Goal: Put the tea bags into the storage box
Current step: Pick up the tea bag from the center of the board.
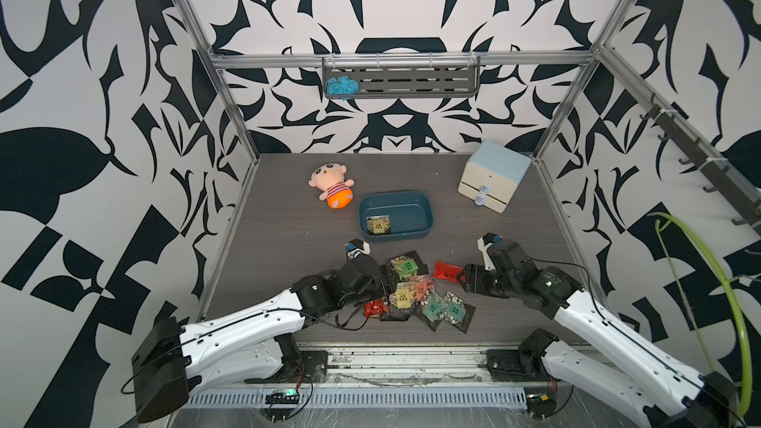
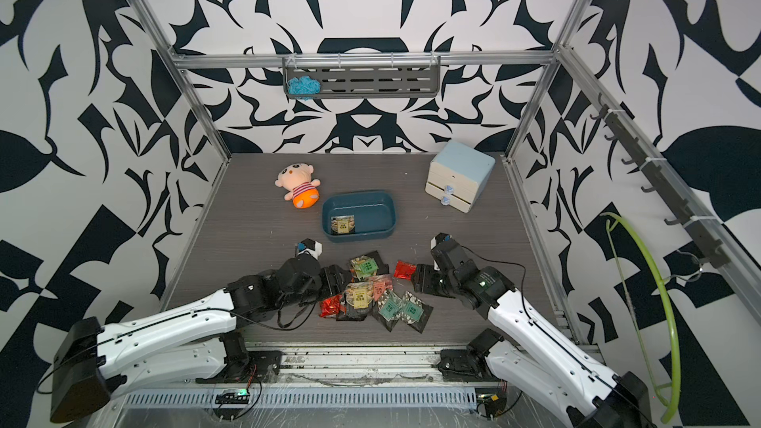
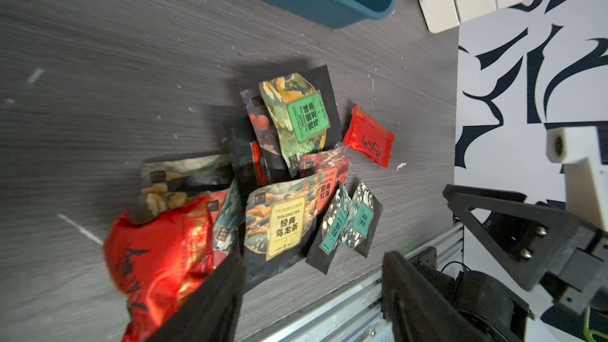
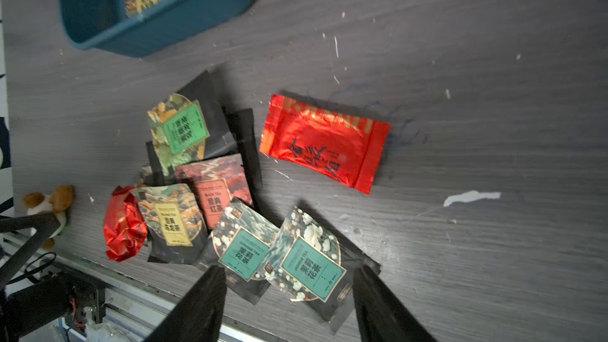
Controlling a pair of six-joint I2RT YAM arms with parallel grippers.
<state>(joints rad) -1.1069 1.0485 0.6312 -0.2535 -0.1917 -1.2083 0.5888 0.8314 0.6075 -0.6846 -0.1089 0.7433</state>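
Most of the tea bags (image 1: 416,294) lie in a loose, overlapping heap on the table (image 1: 288,220), on the near side of the storage box (image 1: 430,216) and a little apart from it. One bag (image 1: 378,225) already lies inside the box, in a corner. A flat red bag (image 4: 324,141) lies on its own just beside the heap, on the right arm's side.

The left arm's fingers (image 3: 210,304) are spread apart with nothing between them, low at the heap's edge beside a crumpled red bag (image 3: 158,258). The right arm's fingers (image 4: 197,310) are likewise spread and empty, over the teal-labelled bags (image 4: 309,268).

The bags look light, thin and slick, with crinkly foil, so I'd expect them to slide or buckle under a push. Lying flat, they give little to pinch. A lifted edge or a puffed middle seems the best hold, and the lone red bag the easiest pick.

I cannot tell how many bags lie underneath. In both top views the left arm covers part of the heap. The left wrist view is smeared, and neither wrist view shows whether the fingers touch the table.
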